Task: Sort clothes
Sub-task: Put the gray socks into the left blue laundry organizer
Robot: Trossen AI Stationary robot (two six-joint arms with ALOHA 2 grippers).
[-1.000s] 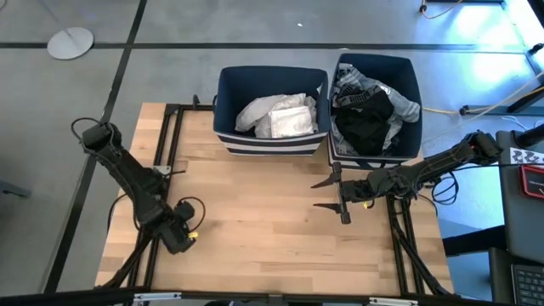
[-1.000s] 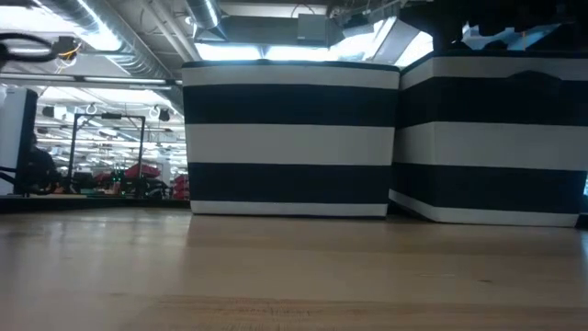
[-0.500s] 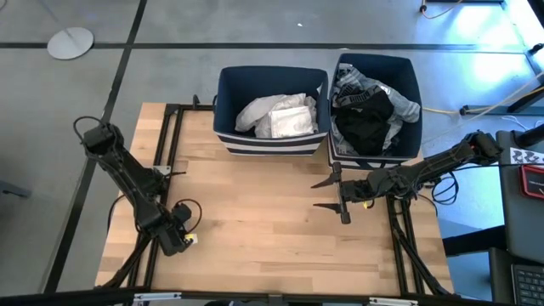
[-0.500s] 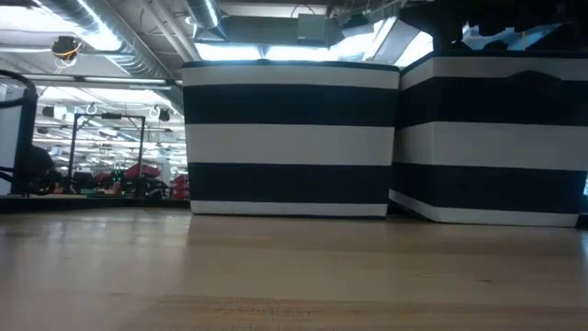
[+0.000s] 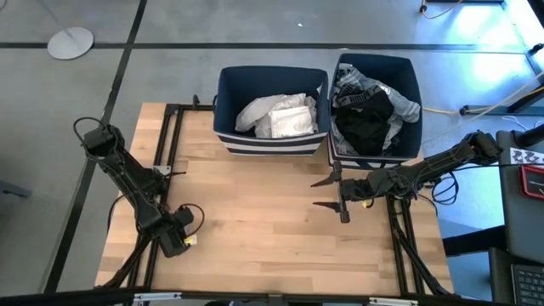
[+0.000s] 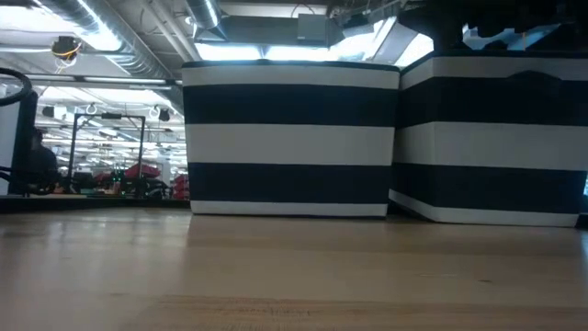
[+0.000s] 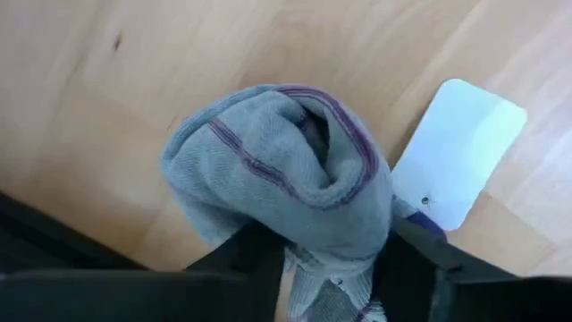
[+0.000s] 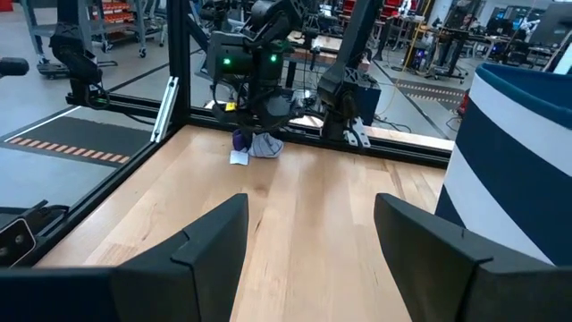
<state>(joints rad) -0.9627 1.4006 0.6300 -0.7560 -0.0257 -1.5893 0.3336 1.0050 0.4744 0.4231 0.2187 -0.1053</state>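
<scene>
Sorting is looking nearly finished: white pieces point(image 5: 276, 116) are lying in the left bin point(image 5: 270, 143), and black and grey garments point(image 5: 370, 112) are filling the right bin point(image 5: 416, 85). One grey sock point(image 7: 281, 170), with its white tag point(image 7: 458, 148), is sitting at the counter's point(image 5: 255, 221) near left edge. The left hand point(image 7: 331, 268) is, it seems, closing around the sock. The right hand point(image 5: 327, 194) is waiting open before the bins.

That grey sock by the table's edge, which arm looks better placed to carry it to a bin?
The left. Its gripper is right at the grey sock, fingers either side of it. The right gripper hangs open and empty near the bins, across the table from it.
</scene>
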